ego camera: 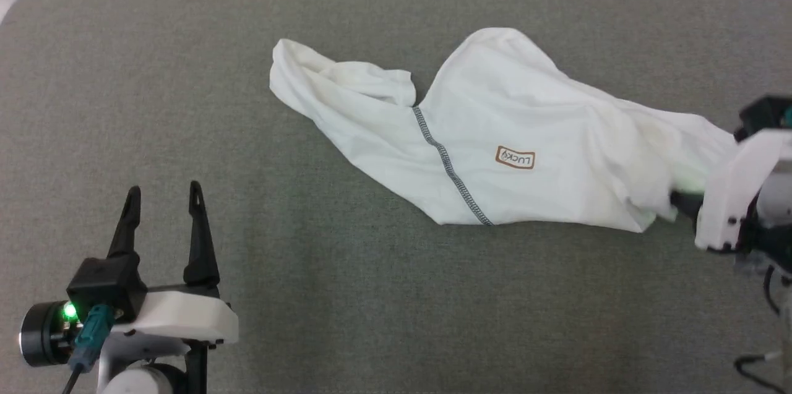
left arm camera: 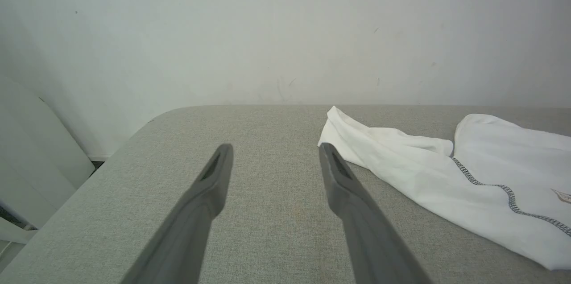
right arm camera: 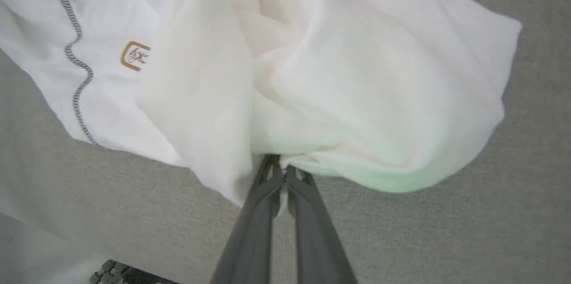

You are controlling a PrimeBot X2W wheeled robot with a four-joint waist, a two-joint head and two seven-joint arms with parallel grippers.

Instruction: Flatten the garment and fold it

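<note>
The garment [ego camera: 495,134], a white thin shirt with a grey stitched seam [ego camera: 448,168] and a brown-outlined logo [ego camera: 515,158], lies crumpled across the grey surface, stretched toward the right. My right gripper [right arm camera: 279,169] is shut on a bunch of its fabric [right arm camera: 339,88], lifted slightly; in the head view that gripper [ego camera: 677,201] sits at the garment's right end. At the lower left my left gripper [ego camera: 163,196] stands open, well away from the cloth. In the left wrist view its fingers [left arm camera: 214,172] frame bare surface, with the garment [left arm camera: 446,172] to the right.
A grey fabric-covered table [ego camera: 185,103] with a rounded far-left corner carries everything. A white wall [left arm camera: 285,30] rises behind it. Bare surface stretches to the left and in front of the garment.
</note>
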